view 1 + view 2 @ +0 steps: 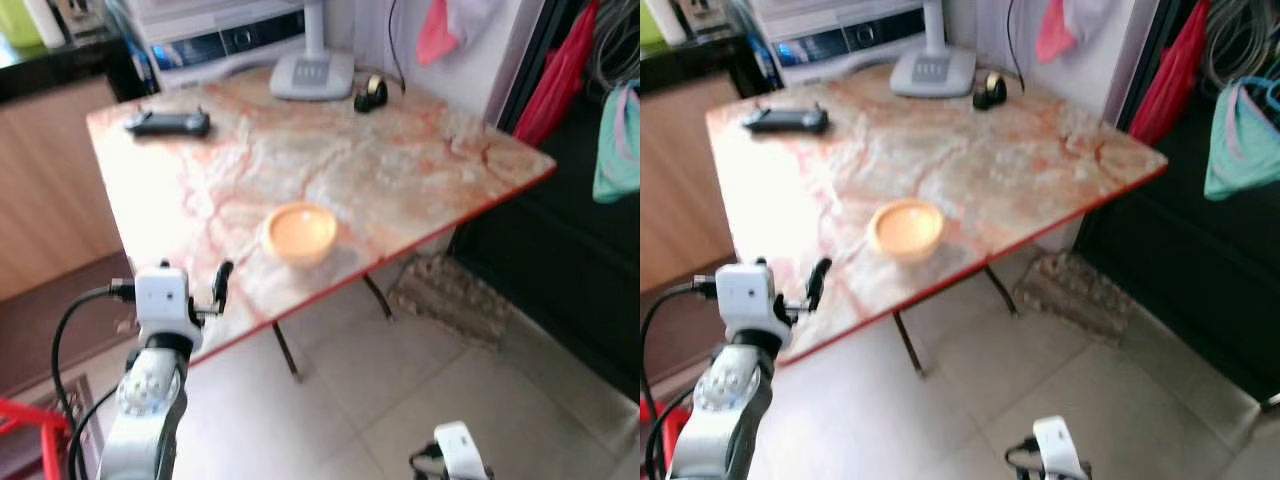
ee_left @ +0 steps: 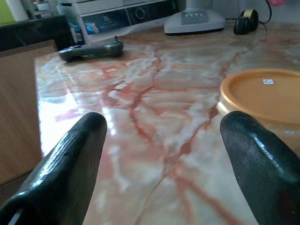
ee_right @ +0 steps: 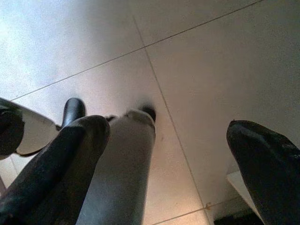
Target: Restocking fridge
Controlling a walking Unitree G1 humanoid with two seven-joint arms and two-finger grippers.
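Fingers [image 2: 79, 154] of your left gripper [image 2: 164, 159] stand wide apart with nothing between them, held low over the near edge of the marble-patterned surface [image 1: 400, 170]. From the head camera you see this gripper [image 1: 205, 292] raised at the surface's near left edge, on its silver arm.

Your orange container [image 1: 299, 232] sits on the surface just ahead of the left gripper and slightly to its right — near the fingers but not touching them. In the left wrist view it [image 2: 265, 96] lies beside one fingertip rather than in the gap. It is a round, shallow tub, pale orange, closed with a flat lid that carries a small clear mark near its middle.

Your right gripper [image 3: 173, 154] hangs low at your side over the pale tiled floor [image 3: 211, 61], its fingers also spread apart and empty.

Farther back on the surface you have a dark remote-like device [image 1: 168, 123] near the left edge, a grey fan base [image 1: 311, 72] at the far edge and a small black and yellow object [image 1: 371, 93] just beside it. Behind the surface stands a white appliance [image 1: 225, 35]. A patterned mat [image 1: 455, 295] lies on the floor under the right side, and red and teal cloths [image 1: 620, 140] hang at the right.
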